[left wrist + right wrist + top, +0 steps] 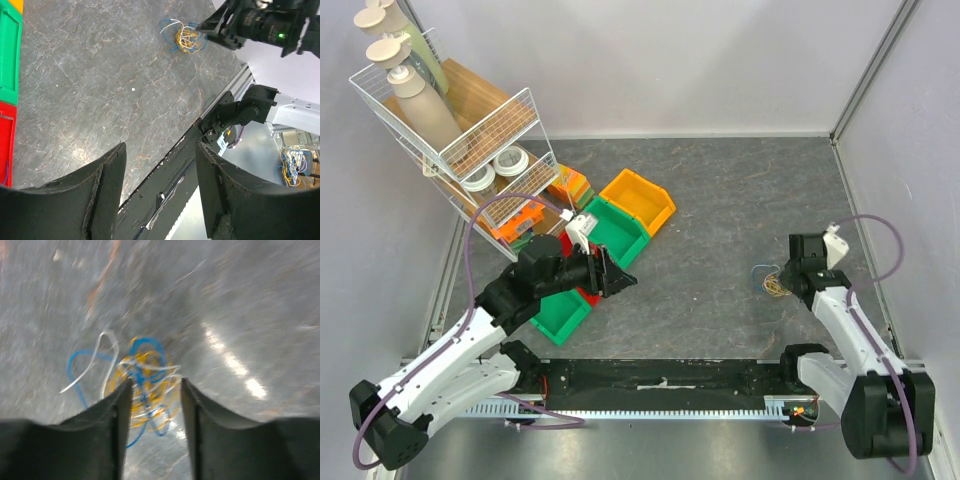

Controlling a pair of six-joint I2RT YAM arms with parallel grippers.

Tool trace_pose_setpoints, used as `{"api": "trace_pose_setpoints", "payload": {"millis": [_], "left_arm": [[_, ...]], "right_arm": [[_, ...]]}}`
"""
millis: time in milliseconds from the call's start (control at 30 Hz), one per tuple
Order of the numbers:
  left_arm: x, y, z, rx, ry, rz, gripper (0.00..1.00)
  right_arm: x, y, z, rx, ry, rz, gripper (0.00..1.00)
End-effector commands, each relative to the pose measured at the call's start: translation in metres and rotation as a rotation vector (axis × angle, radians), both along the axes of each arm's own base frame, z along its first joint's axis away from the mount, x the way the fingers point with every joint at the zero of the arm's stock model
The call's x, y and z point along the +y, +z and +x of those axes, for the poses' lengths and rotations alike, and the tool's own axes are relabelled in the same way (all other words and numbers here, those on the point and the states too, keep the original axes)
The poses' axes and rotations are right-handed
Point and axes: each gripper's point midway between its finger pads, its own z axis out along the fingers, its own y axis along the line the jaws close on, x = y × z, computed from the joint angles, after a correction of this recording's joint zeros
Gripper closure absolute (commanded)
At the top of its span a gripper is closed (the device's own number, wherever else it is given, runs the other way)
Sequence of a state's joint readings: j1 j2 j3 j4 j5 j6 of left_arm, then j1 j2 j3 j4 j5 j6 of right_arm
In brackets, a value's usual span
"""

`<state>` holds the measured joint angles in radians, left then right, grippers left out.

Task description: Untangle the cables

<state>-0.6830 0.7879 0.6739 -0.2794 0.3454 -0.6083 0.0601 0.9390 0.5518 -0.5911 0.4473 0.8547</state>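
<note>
The cables (774, 283) are a small tangle of thin yellow, blue and white wires lying on the grey table at the right. They also show in the left wrist view (184, 36) and, blurred, in the right wrist view (144, 382). My right gripper (790, 282) is open just beside and over the tangle; in its own view (156, 390) the fingers straddle the wires. My left gripper (618, 280) is open and empty near the green bins; in its own view (160, 165) it hangs above the table's front edge.
Green bins (612, 232), an orange bin (638, 200) and a red bin stand left of centre. A wire rack (450, 120) with bottles and jars is at the far left. A black rail (660, 375) runs along the near edge. Walls enclose the table.
</note>
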Motion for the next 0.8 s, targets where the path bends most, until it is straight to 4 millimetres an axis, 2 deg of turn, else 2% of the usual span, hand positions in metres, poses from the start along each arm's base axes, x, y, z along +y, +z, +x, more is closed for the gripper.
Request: {"api": "trace_pose_setpoints", "payload": {"millis": [0,33,67,133,200,300,367,433,567,667,767], "left_arm": [[0.007,-0.004,-0.005,-0.035,-0.015,0.030,0.36],[0.007,-0.005,-0.006,-0.033,-0.017,0.032,0.36],[0.007,-0.006,-0.005,-0.031,-0.015,0.034,0.36],[0.005,-0.006,-0.004,-0.027,-0.017,0.036,0.36],[0.002,-0.007,-0.003,-0.021,-0.025,0.033,0.36],[-0.006,-0.011,0.001,-0.003,-0.044,0.023,0.36],[-0.012,-0.016,0.002,0.014,-0.060,0.020,0.36],[-0.019,-0.027,0.001,0.043,-0.093,0.023,0.42],[-0.046,-0.058,-0.015,0.132,-0.187,0.056,0.45],[-0.068,-0.086,-0.030,0.143,-0.228,0.179,0.45],[-0.078,-0.111,-0.036,0.151,-0.223,0.321,0.49]], "right_arm": [[0.067,-0.018,0.033,-0.046,0.349,0.240,0.74],[0.080,-0.022,0.032,-0.014,0.404,0.270,0.84],[0.098,-0.024,0.028,0.017,0.471,0.293,0.88],[0.126,-0.019,0.025,0.022,0.575,0.250,0.89],[0.169,-0.008,0.015,-0.013,0.723,0.280,0.92],[0.233,0.003,-0.018,-0.044,0.943,0.437,0.97],[0.260,0.007,-0.039,-0.061,1.050,0.512,0.99],[0.272,0.007,-0.053,-0.059,1.105,0.545,1.00],[0.280,0.008,-0.062,-0.077,1.130,0.602,1.00],[0.283,0.005,-0.066,-0.056,1.146,0.618,1.00],[0.282,0.004,-0.068,-0.053,1.148,0.618,1.00]]}}
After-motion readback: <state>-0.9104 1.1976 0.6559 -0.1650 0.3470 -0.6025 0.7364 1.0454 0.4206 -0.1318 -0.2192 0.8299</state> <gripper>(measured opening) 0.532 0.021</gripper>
